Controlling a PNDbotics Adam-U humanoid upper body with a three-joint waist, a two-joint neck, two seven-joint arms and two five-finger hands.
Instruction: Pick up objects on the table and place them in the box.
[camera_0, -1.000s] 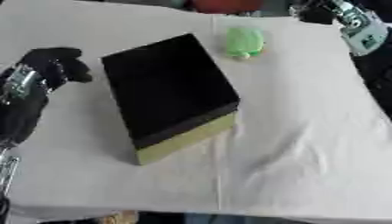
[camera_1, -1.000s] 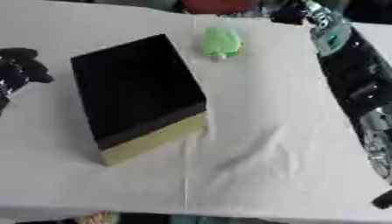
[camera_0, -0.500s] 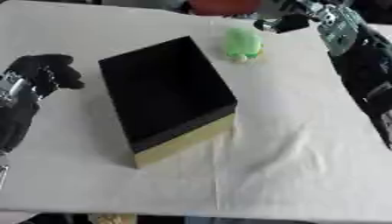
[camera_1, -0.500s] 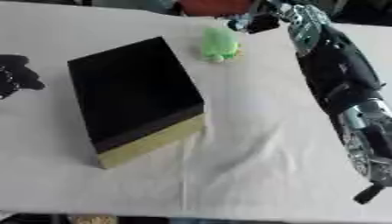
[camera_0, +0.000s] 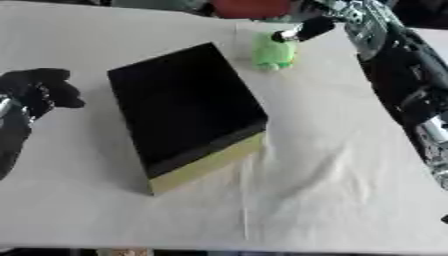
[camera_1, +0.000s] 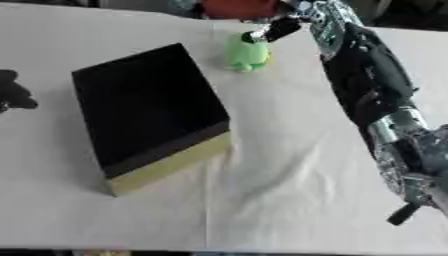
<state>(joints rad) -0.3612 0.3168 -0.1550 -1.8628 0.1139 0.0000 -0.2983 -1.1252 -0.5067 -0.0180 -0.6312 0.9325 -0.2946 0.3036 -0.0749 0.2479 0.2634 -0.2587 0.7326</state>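
Observation:
A box (camera_0: 184, 112) with a black inside and pale yellow side wall lies in the middle of the white cloth. A small light-green object (camera_0: 273, 51) sits beyond its far right corner. My right hand (camera_0: 302, 31) reaches in from the upper right, and its dark fingers hang just above the green object, at its top right edge. Whether they touch it I cannot tell. My left hand (camera_0: 39, 90) hangs above the table at the left edge, fingers open, holding nothing.
A white cloth (camera_0: 332, 175) covers the table, wrinkled at the lower right. A red object (camera_0: 249, 7) shows at the far edge behind the green one. My right arm (camera_1: 367, 85) stretches along the right side of the table.
My right hand has come down and leftward from the far right corner to the green object. The left hand has shifted slightly. The view has moved a little.

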